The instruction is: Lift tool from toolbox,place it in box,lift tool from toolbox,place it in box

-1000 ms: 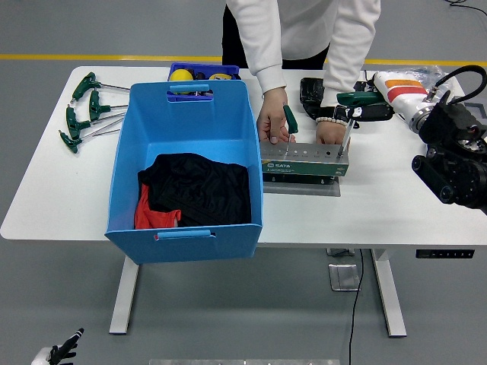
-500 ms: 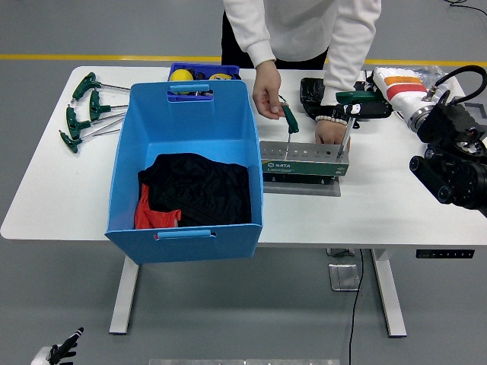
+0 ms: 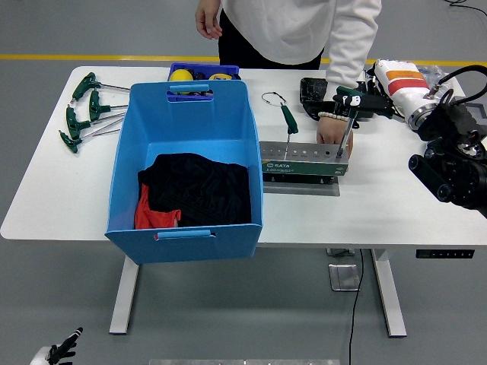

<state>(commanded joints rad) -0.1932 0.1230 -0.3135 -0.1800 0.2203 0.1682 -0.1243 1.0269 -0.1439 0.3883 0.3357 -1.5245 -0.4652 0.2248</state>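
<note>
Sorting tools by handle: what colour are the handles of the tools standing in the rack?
Green handles, seen in the head view, standing in the grey rack.

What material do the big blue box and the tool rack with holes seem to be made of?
Blue box: probably moulded plastic, with a smooth uniform colour, slight sheen and formed handle slots. Tool rack: looks like metal, with a dull grey top with punched holes and a green printed front.

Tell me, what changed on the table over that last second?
The person's hand let go of the green-handled tool standing in the tool rack and pulled back. Their other hand stayed at the rack; the blue box and robot's right hand barely moved.
</note>
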